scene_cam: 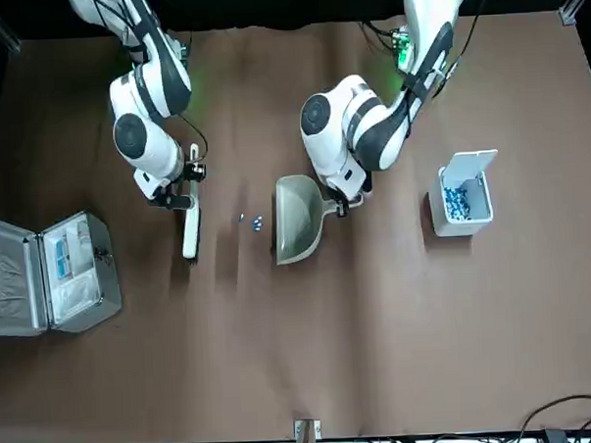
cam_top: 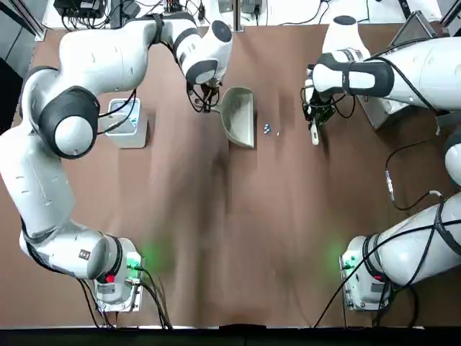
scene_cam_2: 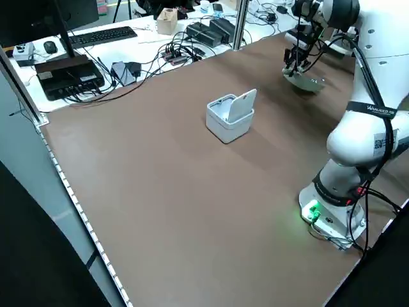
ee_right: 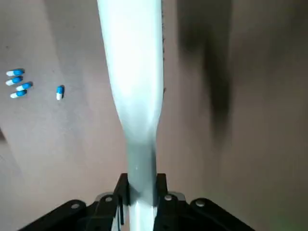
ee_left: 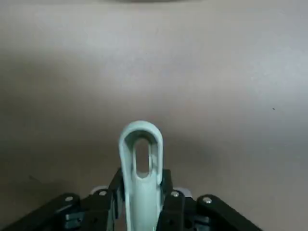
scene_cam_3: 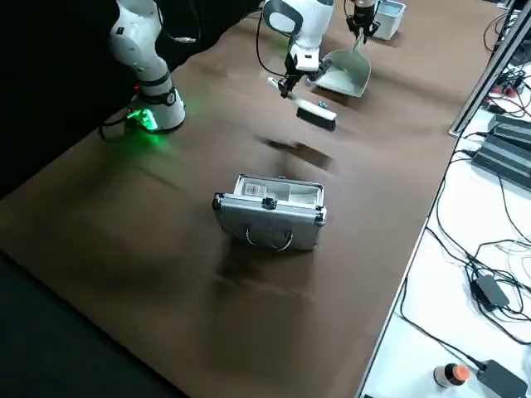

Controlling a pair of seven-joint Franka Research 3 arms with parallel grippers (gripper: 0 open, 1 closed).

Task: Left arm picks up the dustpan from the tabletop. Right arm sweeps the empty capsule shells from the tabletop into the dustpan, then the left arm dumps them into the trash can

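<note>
While my left gripper (cam_top: 207,101) clamps the dustpan (cam_top: 240,115) by its handle, scoop held above the tabletop (cam_top: 230,231), the trash can (cam_top: 128,121) stands open well to its left. My right gripper (cam_top: 314,119) holds the brush (scene_cam: 190,224) just right of the capsule shells (cam_top: 267,130), which lie near the scoop's mouth.
</note>
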